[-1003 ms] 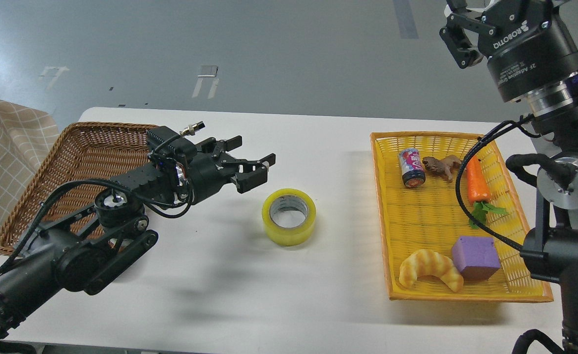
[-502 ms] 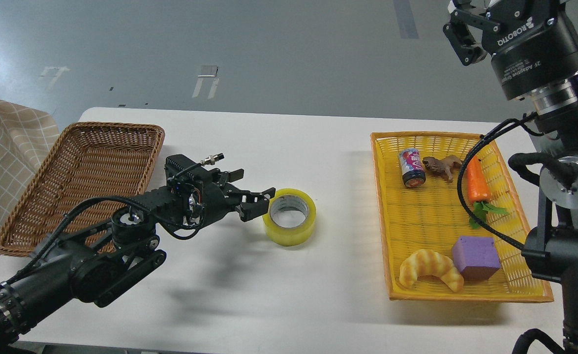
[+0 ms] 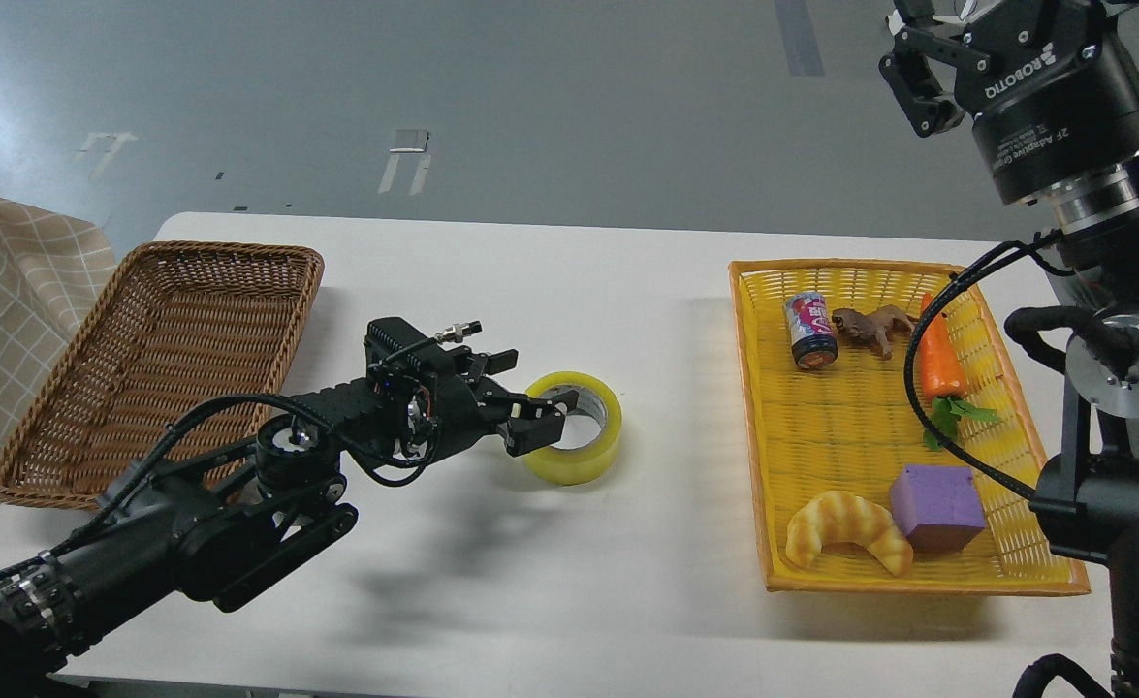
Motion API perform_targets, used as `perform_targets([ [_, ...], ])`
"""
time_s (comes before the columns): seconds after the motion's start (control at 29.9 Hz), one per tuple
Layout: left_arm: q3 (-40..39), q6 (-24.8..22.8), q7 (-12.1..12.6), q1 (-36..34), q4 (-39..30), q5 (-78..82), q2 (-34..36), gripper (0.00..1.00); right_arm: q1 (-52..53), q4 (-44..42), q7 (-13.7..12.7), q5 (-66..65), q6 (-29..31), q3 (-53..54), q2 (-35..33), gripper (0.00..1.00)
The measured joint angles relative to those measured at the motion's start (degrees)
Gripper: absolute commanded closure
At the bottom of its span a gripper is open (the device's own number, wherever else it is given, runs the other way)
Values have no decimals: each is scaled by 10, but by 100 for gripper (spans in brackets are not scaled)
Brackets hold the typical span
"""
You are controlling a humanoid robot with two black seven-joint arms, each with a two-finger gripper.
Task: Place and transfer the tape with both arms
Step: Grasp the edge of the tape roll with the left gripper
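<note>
The tape [image 3: 584, 448], a yellow translucent roll with a grey-white core, lies flat on the white table [image 3: 550, 281] near its middle. My left gripper [image 3: 522, 399] is open at the roll's left side. Its near finger [image 3: 536, 429] overlaps the roll's left wall and core opening, and its far finger [image 3: 497, 364] is just left of the roll. I cannot tell whether the fingers touch the roll. My right gripper [image 3: 939, 41] is raised high at the top right, above the yellow tray. Its fingertips are cut off by the frame edge, and nothing shows in it.
A brown wicker basket [image 3: 41, 427] sits at the left with nothing in it. A yellow tray [image 3: 753, 407] at the right holds a can [image 3: 810, 330], a toy animal [image 3: 870, 327], a carrot [image 3: 937, 364], a purple block [image 3: 937, 506] and a croissant [image 3: 845, 528]. A checked cloth [image 3: 7, 281] hangs at the far left.
My left gripper has moved right and down from beside the wicker basket to the tape's left rim, one finger now over the core. The right gripper has barely moved. The tape has not moved.
</note>
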Motion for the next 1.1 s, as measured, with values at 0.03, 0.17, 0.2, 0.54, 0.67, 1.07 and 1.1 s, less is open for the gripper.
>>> perform_targets([
  [0.03,0,0,-1,-1,5,0,-3,3,-3,0,0,0,0,4,0,0],
  [0.17,8,0,-2,-6,16,0,-9,11,-8,0,0,0,-2,11,0,0],
  [0.2,11,0,-3,-8,17,0,-10,16,-9,0,0,0,-5,12,0,0],
  [0.54,23,0,-5,-16,25,0,-13,57,-10,0,-4,0,-42,14,0,0],
  [0.67,26,1,-6,-21,28,0,-10,58,-10,1,-5,0,-51,14,0,0],
  [1.07,38,2,-22,-22,30,0,-1,54,-10,4,-5,0,-55,19,-2,0],
  [1.1,38,2,-23,-22,30,0,0,54,-10,4,-5,0,-55,19,-3,0],
])
